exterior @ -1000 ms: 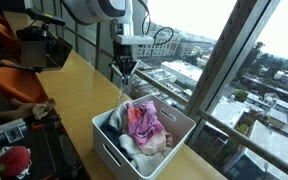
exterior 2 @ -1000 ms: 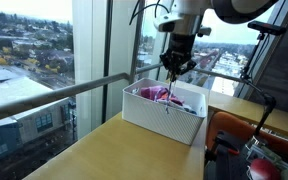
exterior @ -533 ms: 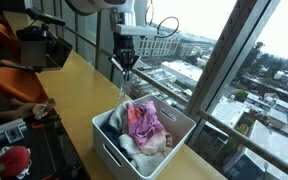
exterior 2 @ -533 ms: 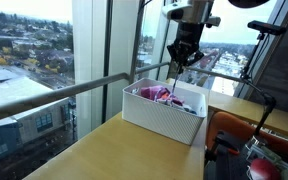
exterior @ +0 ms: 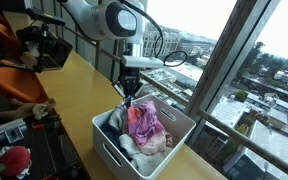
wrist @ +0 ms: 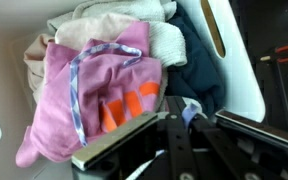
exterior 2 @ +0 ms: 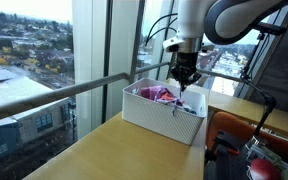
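A white basket (exterior: 112, 148) (exterior 2: 154, 116) full of clothes stands on the wooden table by the window. On top lies a pink garment (wrist: 79, 90) (exterior: 142, 122) with orange marks and a pale blue trim. Beside it are a cream cloth (wrist: 134, 25) and a dark blue cloth (wrist: 199, 65). My gripper (exterior: 130, 95) (exterior 2: 187, 82) (wrist: 189, 112) is low over the basket, at the clothes on its far side. Its fingers look drawn together on a small pale blue bit of cloth (wrist: 190, 106).
The basket stands near the table's (exterior: 69, 85) end, close to the window frame (exterior: 219, 60) and glass (exterior 2: 94, 50). Red and dark items (exterior: 14, 158) lie on a black surface beside the table. A chair back (exterior 2: 239, 130) is beside the table.
My gripper rose a little above the basket, then came down to the clothes in it. The clothes have not visibly shifted.
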`<action>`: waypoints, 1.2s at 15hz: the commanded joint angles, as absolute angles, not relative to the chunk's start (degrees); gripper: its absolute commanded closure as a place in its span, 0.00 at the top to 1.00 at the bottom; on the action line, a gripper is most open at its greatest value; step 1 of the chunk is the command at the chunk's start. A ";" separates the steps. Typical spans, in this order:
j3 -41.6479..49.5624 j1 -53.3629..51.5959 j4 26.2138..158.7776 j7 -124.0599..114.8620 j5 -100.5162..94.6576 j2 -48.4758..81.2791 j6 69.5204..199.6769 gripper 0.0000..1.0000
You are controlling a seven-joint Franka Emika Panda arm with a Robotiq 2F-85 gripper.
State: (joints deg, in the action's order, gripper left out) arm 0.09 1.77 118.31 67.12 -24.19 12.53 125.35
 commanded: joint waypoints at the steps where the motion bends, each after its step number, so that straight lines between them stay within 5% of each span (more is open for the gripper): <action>1: 0.50 2.55 116.44 66.67 -23.72 14.71 125.57 0.00; 18: 1.76 3.52 109.84 66.63 -24.75 14.27 124.15 0.00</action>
